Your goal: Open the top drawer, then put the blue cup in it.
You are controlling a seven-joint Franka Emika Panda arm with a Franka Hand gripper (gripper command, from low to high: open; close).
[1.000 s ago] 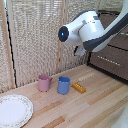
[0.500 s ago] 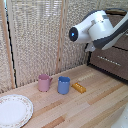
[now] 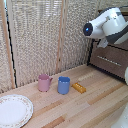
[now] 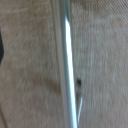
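The claw was open, its fingers in sight from outside; the wrist view showed only the top drawer's bar handle (image 4: 67,60) close up. A misaligned closure might slip off it. Nearer, mid-surface, the blue cup (image 3: 63,85) waited beside the pink mug (image 3: 44,82).

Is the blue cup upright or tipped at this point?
Upright: the blue cup stands on the wooden table, open rim upward, beside the pink mug.

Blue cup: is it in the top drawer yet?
No, the blue cup stands on the wooden table between the pink mug and a small yellow block.
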